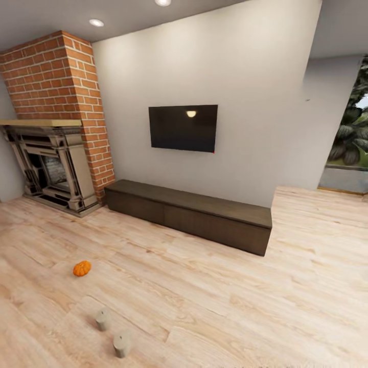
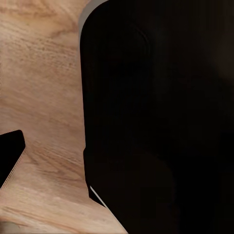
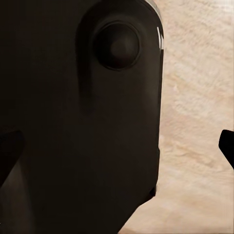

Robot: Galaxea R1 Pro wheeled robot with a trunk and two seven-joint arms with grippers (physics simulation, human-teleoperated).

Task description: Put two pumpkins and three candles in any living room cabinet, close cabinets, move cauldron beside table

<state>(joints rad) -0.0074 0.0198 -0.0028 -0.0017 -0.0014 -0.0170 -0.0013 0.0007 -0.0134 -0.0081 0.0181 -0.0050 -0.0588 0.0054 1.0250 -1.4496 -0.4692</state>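
Long dark-brown cabinet [image 1: 190,213] set low against the pale wall, directly under a wall-mounted black TV [image 1: 183,127], all flat fronts flush and shut. Brick chimney [image 1: 61,92] with a dark fireplace [image 1: 51,171] just beside the cabinet's left end. Doorway to greenery [image 1: 352,128] at the far right, past a jutting wall.

Light plank floor [image 1: 214,296] across the whole foreground. One orange pumpkin [image 1: 82,268] lying on the bare floor, well apart from the cabinet, out in front of its left end and nearer the camera. Two short grey-beige candles [image 1: 102,319] standing upright nearer still, close to the floor's near left corner of the head view; second candle [image 1: 121,344] just beside the first, not touching.

In the left wrist view, a large black robot body part [image 2: 156,117] close against the lens, wood floor behind it, one dark fingertip [image 2: 10,156] at the frame edge. Left pincer state: cannot tell.

In the right wrist view, a similar black housing [image 3: 87,117] with a round boss, dark finger tips [image 3: 9,151] at both frame edges over pale floor. Right pincer apparently wide, holding nothing.
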